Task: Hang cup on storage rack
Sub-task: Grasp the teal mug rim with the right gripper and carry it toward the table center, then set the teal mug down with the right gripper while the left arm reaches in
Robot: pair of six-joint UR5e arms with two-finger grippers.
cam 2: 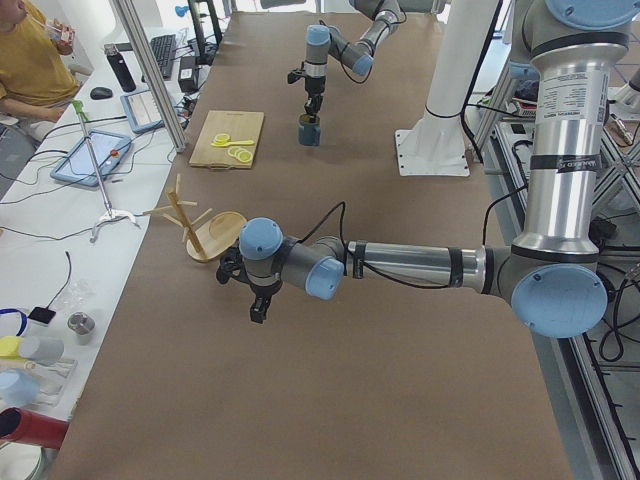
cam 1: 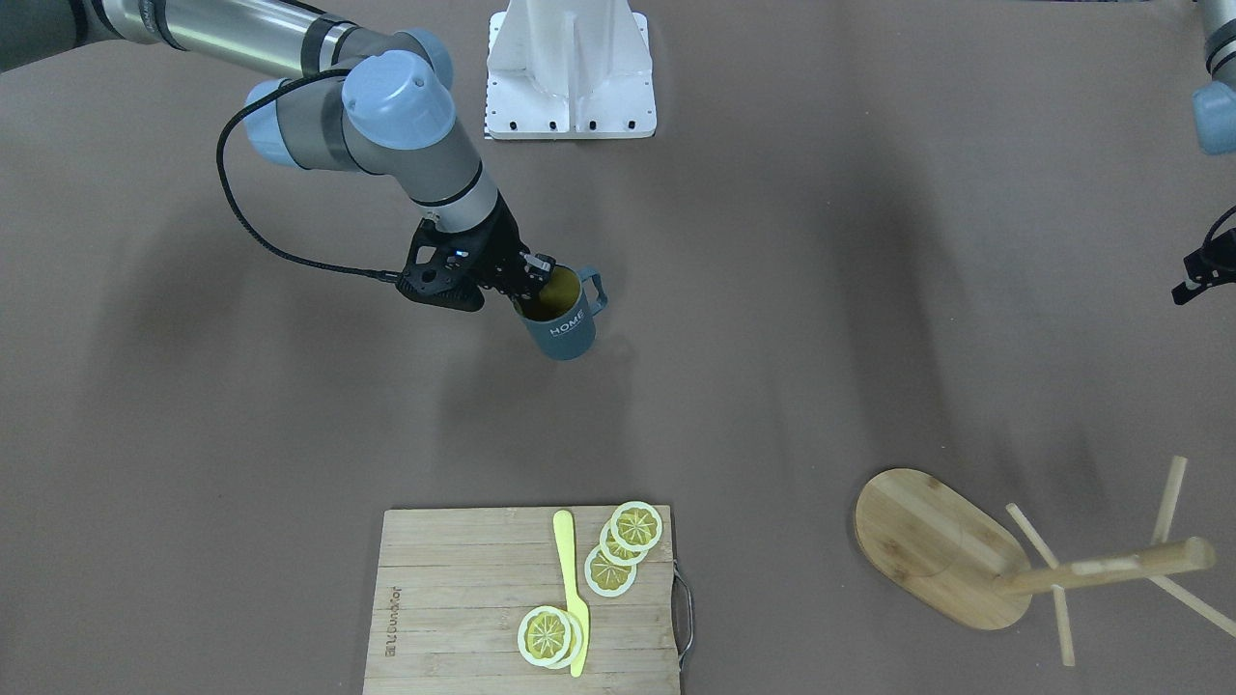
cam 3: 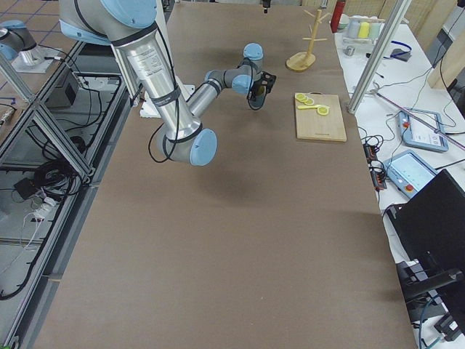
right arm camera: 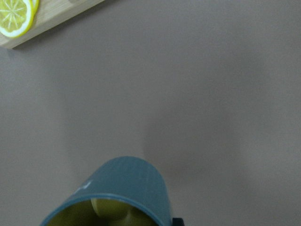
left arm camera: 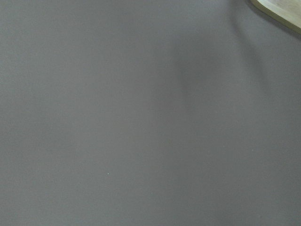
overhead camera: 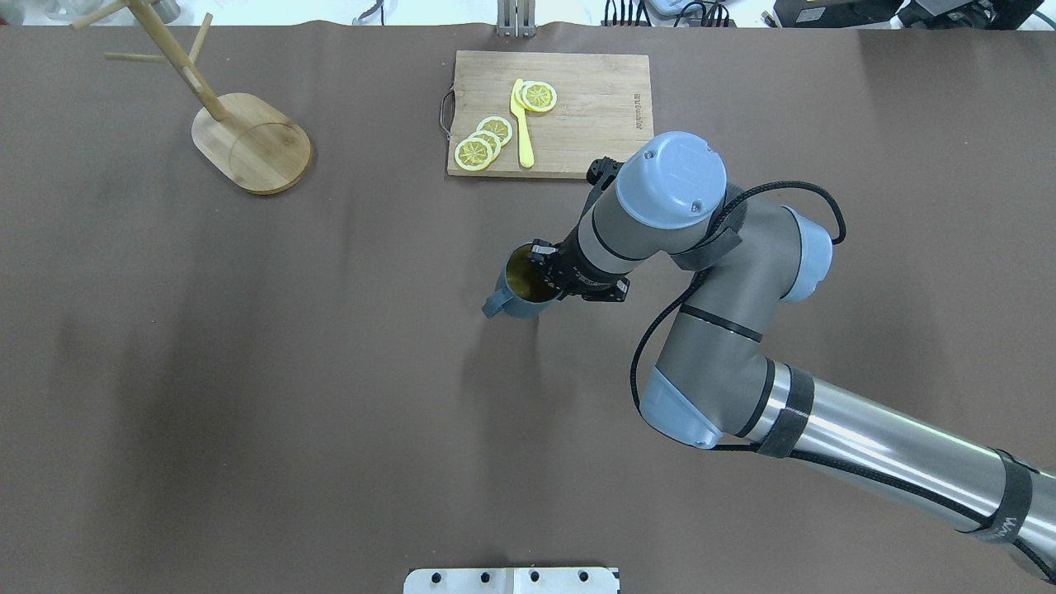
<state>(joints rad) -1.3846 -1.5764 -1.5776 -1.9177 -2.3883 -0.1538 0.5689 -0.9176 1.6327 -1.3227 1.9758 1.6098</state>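
The dark blue-grey cup (cam 1: 565, 328) with white "HOME" lettering and a yellow-olive inside hangs from my right gripper (cam 1: 534, 280) near the table's middle. The gripper is shut on the cup's rim, one finger inside. The cup tilts slightly and seems a little above the table, its handle (overhead camera: 493, 305) pointing away from the gripper. It also shows in the right wrist view (right arm camera: 127, 186). The bamboo storage rack (overhead camera: 252, 140) stands far off at the table's far left corner, pegs bare. My left gripper (cam 2: 258, 305) hovers near the rack's base (cam 2: 225, 228); I cannot tell whether it is open.
A bamboo cutting board (overhead camera: 594, 115) with lemon slices (overhead camera: 487, 140) and a yellow knife (overhead camera: 521, 124) lies just beyond the cup. A white mount plate (cam 1: 570, 68) sits at the robot's side of the table. The rack's base edge shows in the left wrist view (left arm camera: 282, 9).
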